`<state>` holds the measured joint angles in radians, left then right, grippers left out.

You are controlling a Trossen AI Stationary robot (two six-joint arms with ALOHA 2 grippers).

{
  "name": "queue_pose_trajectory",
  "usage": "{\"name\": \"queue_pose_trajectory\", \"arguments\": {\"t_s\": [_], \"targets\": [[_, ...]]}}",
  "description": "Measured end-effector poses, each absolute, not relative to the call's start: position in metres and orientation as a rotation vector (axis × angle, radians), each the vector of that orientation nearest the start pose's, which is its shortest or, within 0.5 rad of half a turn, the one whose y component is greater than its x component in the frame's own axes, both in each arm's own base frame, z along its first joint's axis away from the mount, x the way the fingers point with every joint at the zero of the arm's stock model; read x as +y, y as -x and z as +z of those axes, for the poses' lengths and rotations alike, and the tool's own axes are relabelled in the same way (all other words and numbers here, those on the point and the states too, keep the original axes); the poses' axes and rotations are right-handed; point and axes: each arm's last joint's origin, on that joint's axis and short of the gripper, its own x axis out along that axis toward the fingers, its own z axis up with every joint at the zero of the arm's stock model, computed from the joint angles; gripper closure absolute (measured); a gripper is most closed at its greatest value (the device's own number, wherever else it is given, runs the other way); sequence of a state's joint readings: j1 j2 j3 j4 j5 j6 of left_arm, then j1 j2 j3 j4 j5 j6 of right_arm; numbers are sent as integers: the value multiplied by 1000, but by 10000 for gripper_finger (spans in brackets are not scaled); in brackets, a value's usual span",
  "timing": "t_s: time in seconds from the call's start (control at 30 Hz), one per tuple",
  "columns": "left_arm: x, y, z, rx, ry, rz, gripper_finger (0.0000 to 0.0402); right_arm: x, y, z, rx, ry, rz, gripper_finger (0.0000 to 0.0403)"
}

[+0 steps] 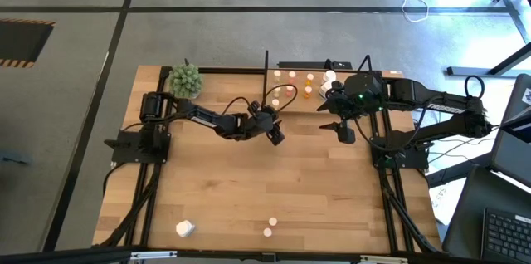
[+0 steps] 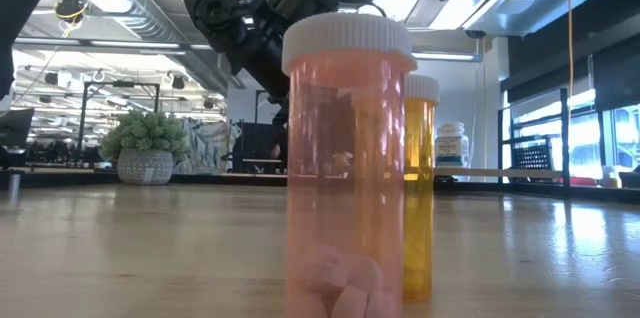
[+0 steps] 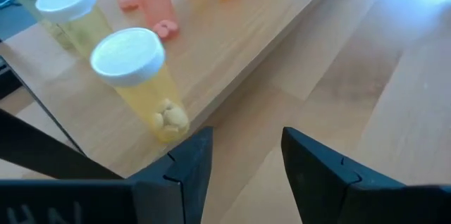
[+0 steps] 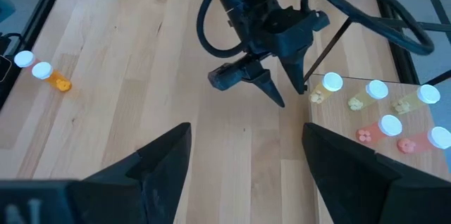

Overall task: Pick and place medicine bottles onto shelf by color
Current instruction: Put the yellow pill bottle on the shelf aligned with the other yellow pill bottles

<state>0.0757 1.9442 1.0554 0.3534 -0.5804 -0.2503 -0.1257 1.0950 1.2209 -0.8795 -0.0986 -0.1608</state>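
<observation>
Translucent pink cylindrical bottle (image 2: 349, 168), ribbed white cap, smooth wooden table (image 2: 140, 248)

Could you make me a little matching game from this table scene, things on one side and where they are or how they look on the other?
Things:
1. green plant ball
2. yellow bottle
3. left gripper
4. pink bottle

Descriptions:
A. open and empty, beside the shelf
B. right in front of the low camera, with pills at its bottom
C. at the table's far left corner
D. standing on the shelf's edge, with a white cap

Pairs: 1-C, 2-D, 3-A, 4-B
</observation>
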Motion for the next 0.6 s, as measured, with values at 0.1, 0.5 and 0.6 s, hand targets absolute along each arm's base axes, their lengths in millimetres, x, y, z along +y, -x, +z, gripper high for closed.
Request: {"name": "queue_pose_trajectory", "arguments": {"t_s": [0.1,0.5,0.6], "targets": [[49,-394,150,449,90,704,237,-23,-204,362,749,69,34,130],[59,-393,150,462,91,680,237,-23,-204,362,749,70,32,130],[59,-393,150,471,66,672,237,-23,-204,362,749,70,31,130]]}}
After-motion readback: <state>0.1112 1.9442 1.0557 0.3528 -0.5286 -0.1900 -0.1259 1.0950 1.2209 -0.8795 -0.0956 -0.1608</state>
